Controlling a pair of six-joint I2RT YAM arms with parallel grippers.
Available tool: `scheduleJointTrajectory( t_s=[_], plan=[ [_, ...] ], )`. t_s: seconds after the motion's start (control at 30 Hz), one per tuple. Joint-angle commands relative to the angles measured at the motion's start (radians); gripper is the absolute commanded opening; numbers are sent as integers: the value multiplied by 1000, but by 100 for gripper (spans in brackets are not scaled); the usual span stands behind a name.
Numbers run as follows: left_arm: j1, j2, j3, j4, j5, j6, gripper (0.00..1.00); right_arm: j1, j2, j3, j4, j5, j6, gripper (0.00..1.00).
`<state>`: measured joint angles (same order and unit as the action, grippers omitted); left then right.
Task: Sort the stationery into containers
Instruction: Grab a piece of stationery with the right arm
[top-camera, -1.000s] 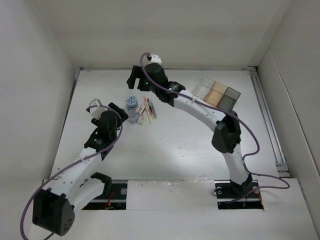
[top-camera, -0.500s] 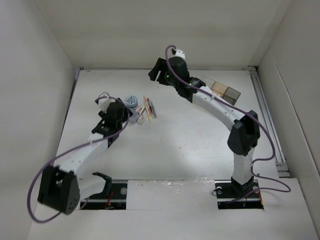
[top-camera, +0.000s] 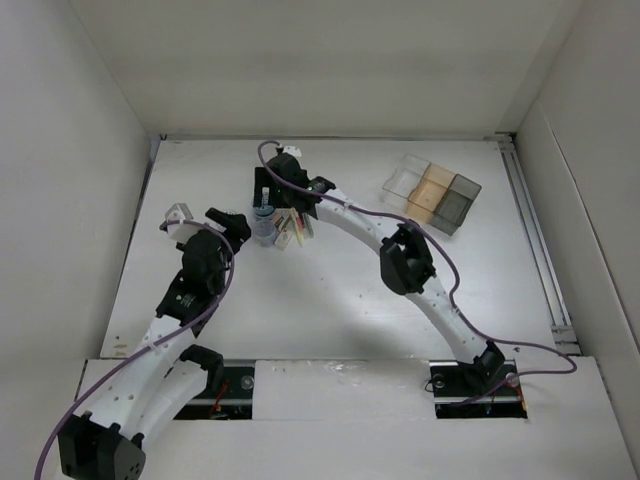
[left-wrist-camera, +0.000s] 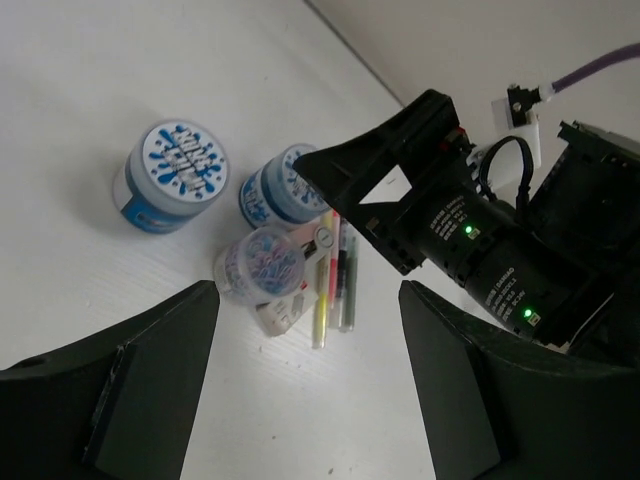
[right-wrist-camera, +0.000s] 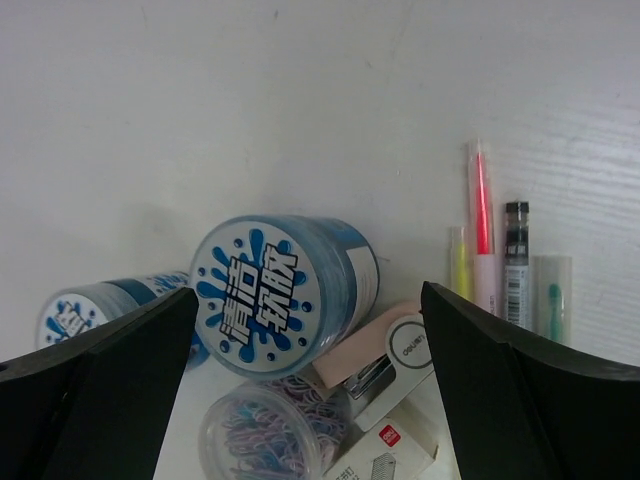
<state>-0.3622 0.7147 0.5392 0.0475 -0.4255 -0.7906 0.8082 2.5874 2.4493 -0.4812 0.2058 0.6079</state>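
Discs (right-wrist-camera: 285, 295) sit beneath the right hand (right-wrist-camera: 308, 292), spread wide; left hand (left-wrist-camera: 308, 290), also spread, holds nothing.

Blue tubs (left-wrist-camera: 172, 175), pens (left-wrist-camera: 330, 285) clustered — tray (top-camera: 433, 187) apart

Blue characters 清洁软胶 mark the splash-patterned lid of a round tub (right-wrist-camera: 268, 296); smaller labels on neighbouring items are illegible.

a blue-patterned disc (right-wrist-camera: 270, 300) is framed by the right gripper (right-wrist-camera: 307, 295), spread wide. a second disc (right-wrist-camera: 85, 312) is seen at left, a clear tub of clips (right-wrist-camera: 262, 437) below, a pink stick (right-wrist-camera: 482, 215) at right.
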Motion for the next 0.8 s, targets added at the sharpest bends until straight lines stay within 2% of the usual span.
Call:
scheduleJointTrajectory(
  t_s=[0.0,0.33,0.47,0.53,0.77],
  plan=[
    [5,-32,-27,29,13,-21,70,22,-19,62,9,46,-22,100],
    [14,-23,-70,58,22,-21,70,45,33,106,24,46,-43,100],
    [14,-76,-88,58,22,-21,68,45,51,120,24,46,-43,97],
    [14,-109,-97,58,33,-21,68,54,63,135,24,46,-34,92],
    [14,-167,-97,58,64,-12,68,54,95,145,24,46,-34,93]
  ],
)
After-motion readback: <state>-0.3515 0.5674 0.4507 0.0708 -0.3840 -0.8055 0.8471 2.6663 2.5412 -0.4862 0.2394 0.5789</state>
